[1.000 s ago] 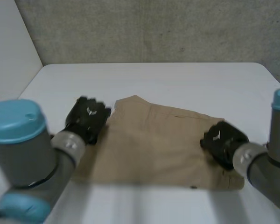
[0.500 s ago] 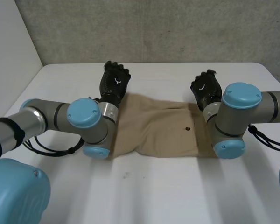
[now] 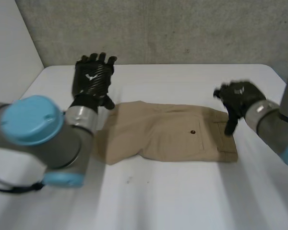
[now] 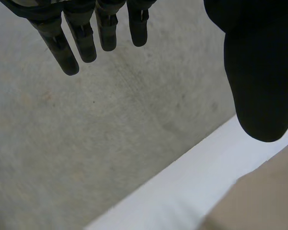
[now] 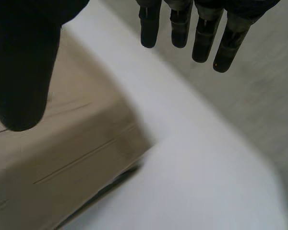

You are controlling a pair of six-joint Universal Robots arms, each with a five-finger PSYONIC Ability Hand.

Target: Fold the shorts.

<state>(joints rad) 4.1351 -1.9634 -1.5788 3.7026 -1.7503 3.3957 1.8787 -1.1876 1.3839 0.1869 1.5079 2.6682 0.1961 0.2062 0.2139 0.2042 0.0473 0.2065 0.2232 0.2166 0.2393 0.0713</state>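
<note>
Left hand [image 3: 92,79] and right hand [image 3: 237,96] have released the shorts [image 3: 168,136] and lifted clear, fingers [image 4: 84,40] spread and empty; this fold appears complete.

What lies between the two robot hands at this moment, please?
In the head view, bare white table lies between the left robot hand and the right robot hand; the tan shorts spread just nearer the camera.
</note>
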